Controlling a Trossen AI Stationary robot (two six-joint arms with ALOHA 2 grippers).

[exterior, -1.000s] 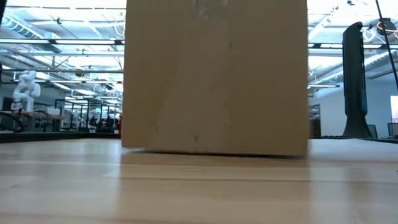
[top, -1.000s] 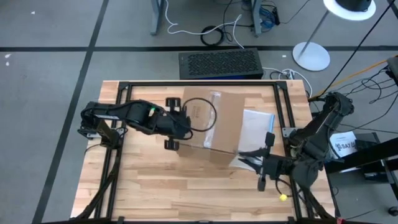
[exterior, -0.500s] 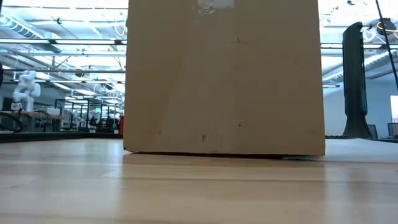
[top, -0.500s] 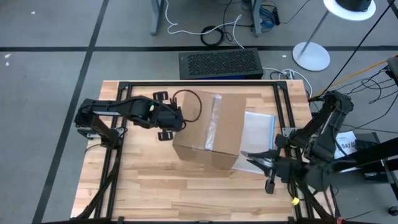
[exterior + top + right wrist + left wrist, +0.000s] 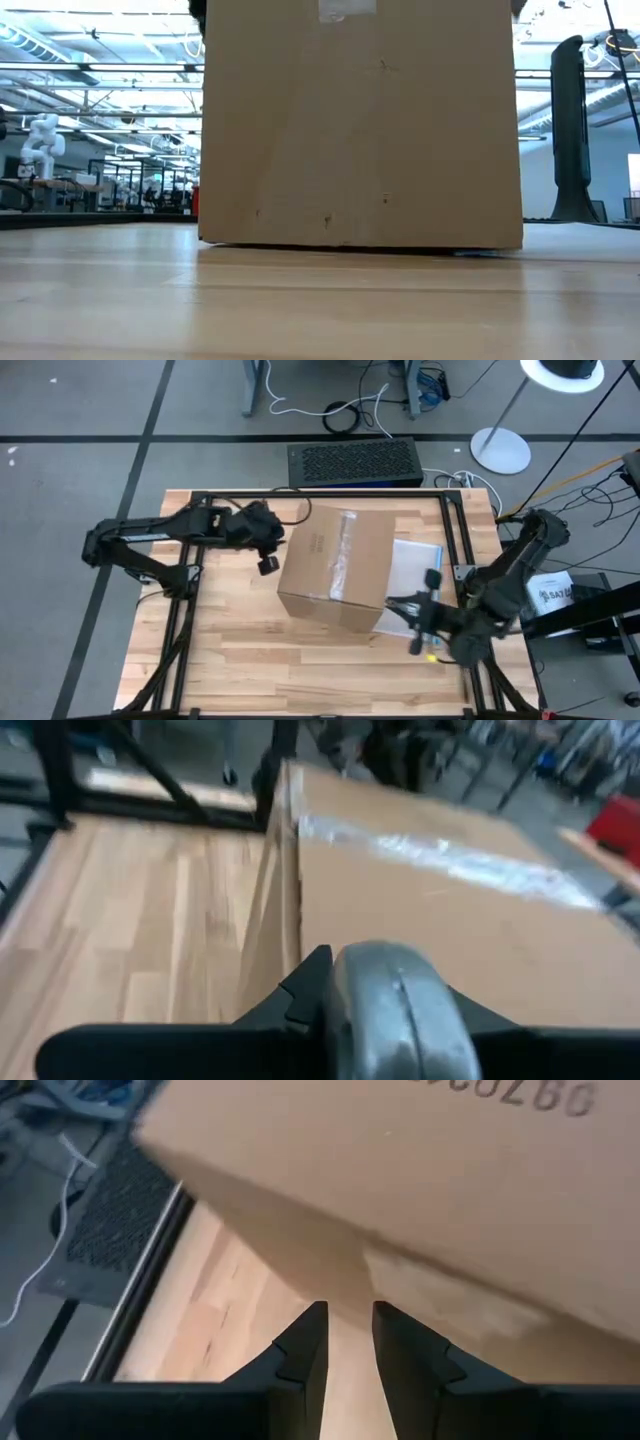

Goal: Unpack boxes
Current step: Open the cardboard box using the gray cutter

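Observation:
The brown cardboard box (image 5: 335, 565) stands flat on the wooden table, a clear tape strip (image 5: 343, 555) along its top. It fills the low view (image 5: 360, 120). My left gripper (image 5: 269, 561) hangs just off the box's left side, open by a narrow gap (image 5: 350, 1330), with nothing between its fingers. My right gripper (image 5: 396, 605) is at the box's near right corner, above a clear pouch (image 5: 415, 560), and is shut on a grey rounded metal thing (image 5: 395, 1005). The right wrist view looks across the box top (image 5: 430, 910). My right gripper pinches the grey rounded metal thing (image 5: 400, 1020) between its two fingers (image 5: 310, 985). It fills the gap between them and sticks out toward the box. The fingers come from the table's right, slanting a little down. Whether the thing touches the box, I cannot tell.
A clear plastic pouch with a blue edge lies on the table against the box's right side. A black grille-topped unit (image 5: 353, 463) sits on the floor beyond the far edge. A black frame (image 5: 460, 530) runs around the tabletop. Bare wood lies near and left (image 5: 240, 650).
My left gripper has drawn back off the box top toward the table's left and far side, and has come down beside the box. The box, tipped up at one bottom edge a second ago, now stands flat. My right gripper has rolled and tipped a little.

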